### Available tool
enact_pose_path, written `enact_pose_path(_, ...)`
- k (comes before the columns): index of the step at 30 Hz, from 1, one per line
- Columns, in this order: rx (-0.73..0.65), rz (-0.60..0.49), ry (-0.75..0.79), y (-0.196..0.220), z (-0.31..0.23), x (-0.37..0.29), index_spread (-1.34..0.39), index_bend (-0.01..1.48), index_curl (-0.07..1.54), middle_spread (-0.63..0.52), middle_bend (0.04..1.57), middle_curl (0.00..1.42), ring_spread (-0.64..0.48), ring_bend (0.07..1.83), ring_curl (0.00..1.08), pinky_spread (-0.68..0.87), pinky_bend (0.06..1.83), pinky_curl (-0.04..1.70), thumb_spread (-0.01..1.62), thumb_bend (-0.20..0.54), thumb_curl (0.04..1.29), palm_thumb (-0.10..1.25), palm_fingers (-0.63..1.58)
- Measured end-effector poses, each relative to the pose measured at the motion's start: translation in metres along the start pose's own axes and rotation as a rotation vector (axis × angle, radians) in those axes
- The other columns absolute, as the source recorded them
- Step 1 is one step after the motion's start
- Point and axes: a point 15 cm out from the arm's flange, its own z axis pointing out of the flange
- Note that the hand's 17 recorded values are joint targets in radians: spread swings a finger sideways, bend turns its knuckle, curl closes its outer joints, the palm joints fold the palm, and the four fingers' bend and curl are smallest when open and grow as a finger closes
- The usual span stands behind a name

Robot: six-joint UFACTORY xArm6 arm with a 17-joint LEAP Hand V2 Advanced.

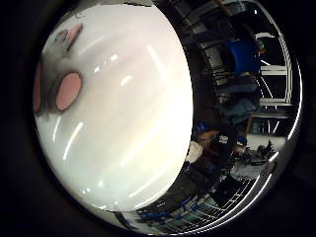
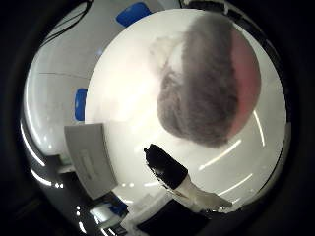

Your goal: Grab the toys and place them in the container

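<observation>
A grey plush toy with pink ears (image 2: 204, 93) lies on the white table (image 2: 128, 98) and fills much of the thumb side view, close under my palm. The little finger side view shows the same toy (image 1: 59, 84) at the table's edge region, its pink ear patches facing the camera. One black-tipped finger of my hand (image 2: 170, 172) reaches out straight beside the toy, a small gap away from it. Nothing is in the hand, which is open. I cannot make out a container for certain.
A pale grey box-like thing (image 2: 91, 157) stands just off the table's edge. Blue objects (image 2: 80, 104) lie on the floor beyond the table. Past the table's far rim (image 1: 185, 123) is cluttered room furniture, with a blue chair (image 1: 242, 54).
</observation>
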Motion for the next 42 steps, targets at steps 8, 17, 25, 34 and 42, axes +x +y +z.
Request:
enact_pose_path(8, -0.028, -0.026, -0.028, 0.015, -0.034, -0.027, -0.21, 0.16, 0.26, 0.18, 0.31, 0.32, 0.25, 0.55, 0.21, 0.51, 0.68, 0.25, 1.15, -0.021, 0.28, 0.38, 0.17)
enact_pose_path(17, -0.012, -0.048, -0.032, 0.004, -0.019, -0.051, -0.21, 0.16, 0.27, 0.19, 0.31, 0.32, 0.25, 0.55, 0.21, 0.52, 0.67, 0.23, 1.14, -0.02, 0.28, 0.39, 0.17)
enact_pose_path(25, -0.055, -0.05, -0.036, 0.006, 0.016, -0.061, -0.21, 0.15, 0.27, 0.19, 0.31, 0.32, 0.26, 0.53, 0.2, 0.52, 0.66, 0.23, 1.14, -0.02, 0.28, 0.39, 0.18)
enact_pose_path(34, -0.083, -0.051, -0.038, 0.01, 0.031, -0.07, -0.2, 0.11, 0.24, 0.08, 0.41, 0.35, 0.2, 0.7, 0.24, 0.51, 0.64, 0.21, 1.15, -0.013, 0.29, 0.45, 0.34)
enact_pose_path(42, -0.086, -0.039, -0.038, 0.013, 0.023, -0.061, -0.37, 0.41, 0.28, -0.25, 0.9, 0.63, -0.25, 1.21, 0.47, -0.34, 1.21, 0.41, 1.18, -0.007, 0.31, 0.6, 1.22)
